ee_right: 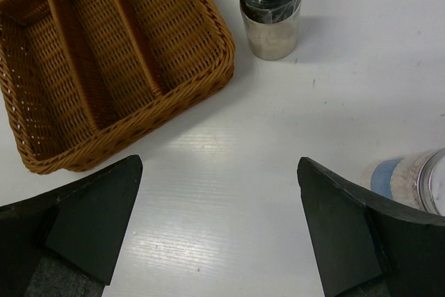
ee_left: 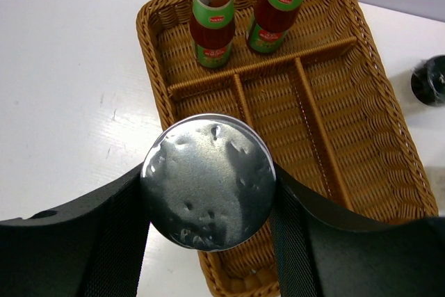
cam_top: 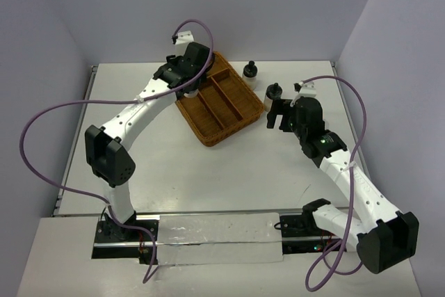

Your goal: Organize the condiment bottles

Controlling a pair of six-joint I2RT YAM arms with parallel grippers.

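My left gripper [ee_left: 208, 203] is shut on a silver-capped bottle [ee_left: 208, 181], seen from above, over the left rim of the wicker basket [ee_left: 389, 144]. Two slim yellow-capped bottles [ee_left: 213, 22] [ee_left: 278, 8] stand upright in the basket's far cross compartment. In the top view the left gripper [cam_top: 189, 67] hangs over the basket's [cam_top: 208, 133] far left corner. My right gripper [ee_right: 219, 220] is open and empty above bare table, right of the basket [ee_right: 42, 161]. A squat black-capped bottle [ee_right: 270, 8] stands ahead of it. A white, blue-labelled bottle [ee_right: 407, 179] stands by its right finger.
Two black-capped bottles [cam_top: 250, 71] [cam_top: 275, 92] stand on the table right of the basket; one cap shows in the left wrist view [ee_left: 430, 80]. The basket's three long compartments [ee_left: 278, 130] hold nothing. Purple cables loop over both arms.
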